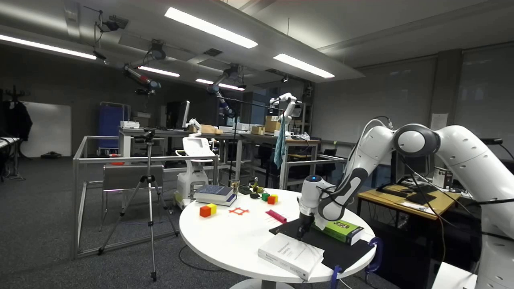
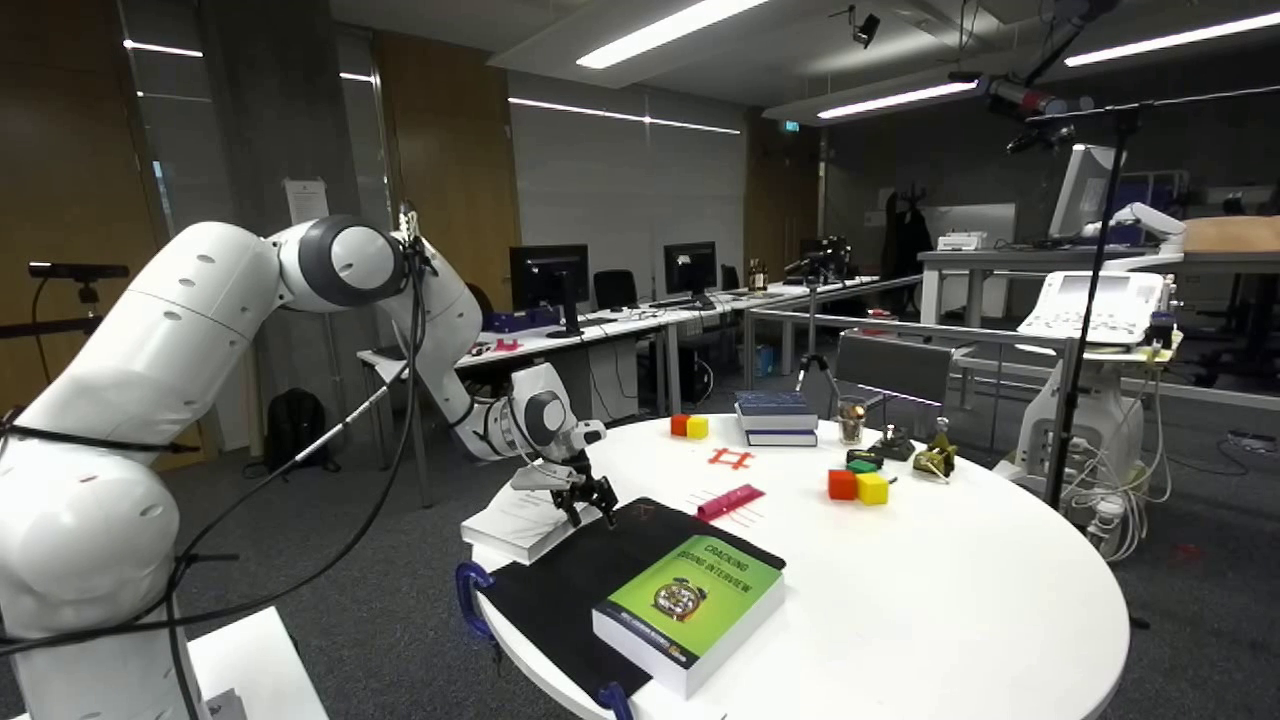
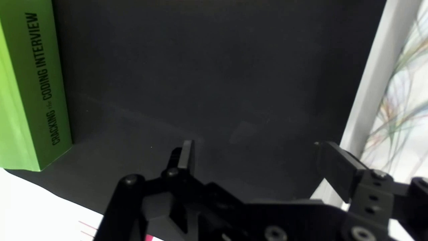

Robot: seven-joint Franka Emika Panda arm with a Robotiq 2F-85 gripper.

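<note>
In both exterior views, the white book [image 1: 291, 254] lies near the table's [image 1: 225, 237] edge, black mat [image 1: 341, 253] stretching between it and the green book [image 1: 340, 230]; the arm [image 1: 415, 140] arches downward. In the wrist view, the released pincer [image 3: 255, 152] stands wide above the mat.

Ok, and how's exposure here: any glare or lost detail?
In both exterior views, ceiling lights blown out to white, carpet dark; in the wrist view, tabletop washed out, black mat showing only faint marks, lettering on the green book legible.
</note>
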